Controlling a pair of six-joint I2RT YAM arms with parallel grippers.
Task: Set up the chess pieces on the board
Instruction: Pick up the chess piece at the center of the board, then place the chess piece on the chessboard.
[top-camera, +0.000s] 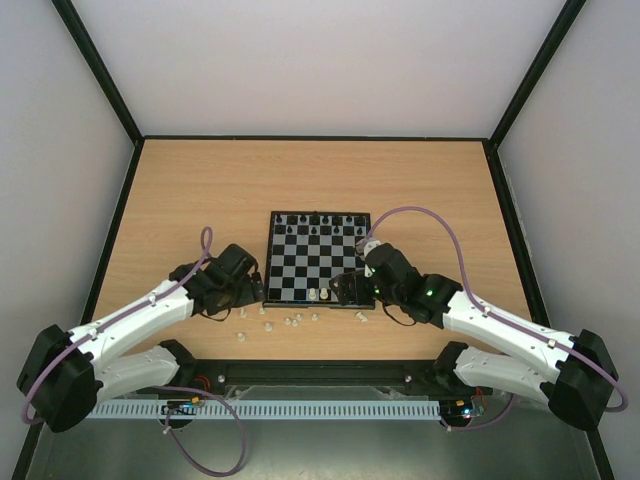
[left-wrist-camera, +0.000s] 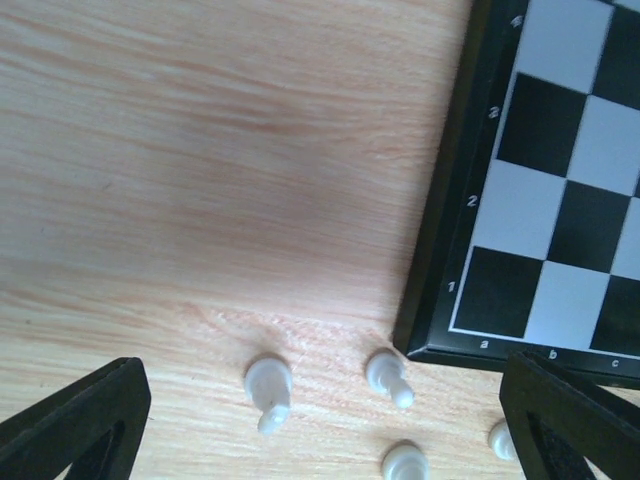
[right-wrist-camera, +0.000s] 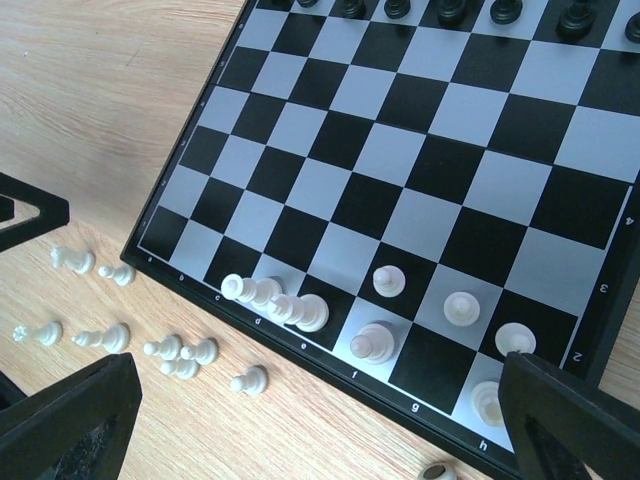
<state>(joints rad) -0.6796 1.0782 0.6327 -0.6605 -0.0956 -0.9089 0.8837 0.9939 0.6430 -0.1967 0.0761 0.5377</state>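
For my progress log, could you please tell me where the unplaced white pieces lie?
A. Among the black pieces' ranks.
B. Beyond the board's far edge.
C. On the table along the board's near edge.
C: the loose white pieces lie scattered on the wooden table, just off the near edge of the board.

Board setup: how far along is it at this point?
Done: black pieces stand along the far side; several white pieces stand near the board's h-corner. In hand: nothing; left gripper, right gripper open. Left: toppled whites on the board, loose whites on the table.
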